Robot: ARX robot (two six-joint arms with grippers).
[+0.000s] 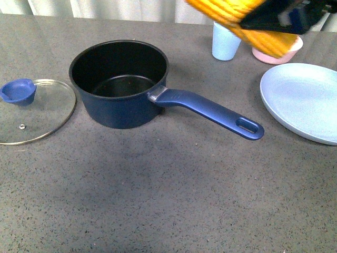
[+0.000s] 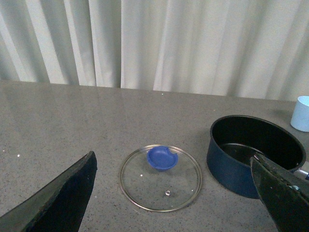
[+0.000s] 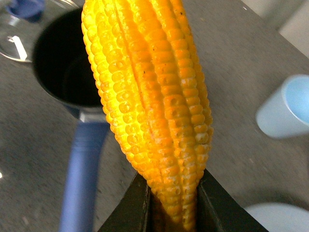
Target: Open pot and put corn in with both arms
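Corn (image 3: 154, 96) gripped by right hand (image 3: 173, 195) around its middle; pot (image 3: 58, 63) beyond.

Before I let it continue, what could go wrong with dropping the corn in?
The right pincer grips the long yellow-orange corn cob around its middle, but it may slip out before reaching the dark navy-blue round saucepan. A fall could topple the small pale blue cup nearby.
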